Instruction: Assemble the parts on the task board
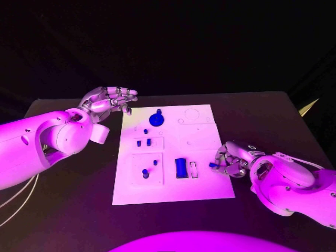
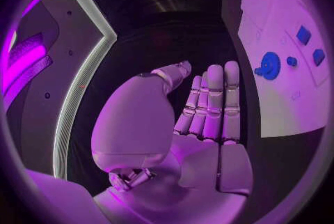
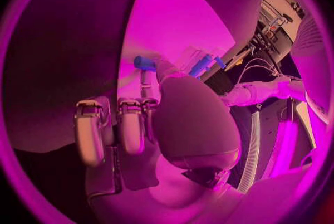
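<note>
The white task board lies in the middle of the table. On it are a round blue disc near the far edge, two small blue pieces in a recess, an upright blue block and a small blue peg near the front. My right hand hovers over the board's right edge and pinches a small blue part at its fingertips, its other fingers curled. My left hand hovers off the board's far left corner, fingers stretched out and holding nothing. The disc lies beside that hand.
The black table extends around the board on all sides. A pale pointed object sticks up at the table's far right edge. Thin cables hang under my left arm.
</note>
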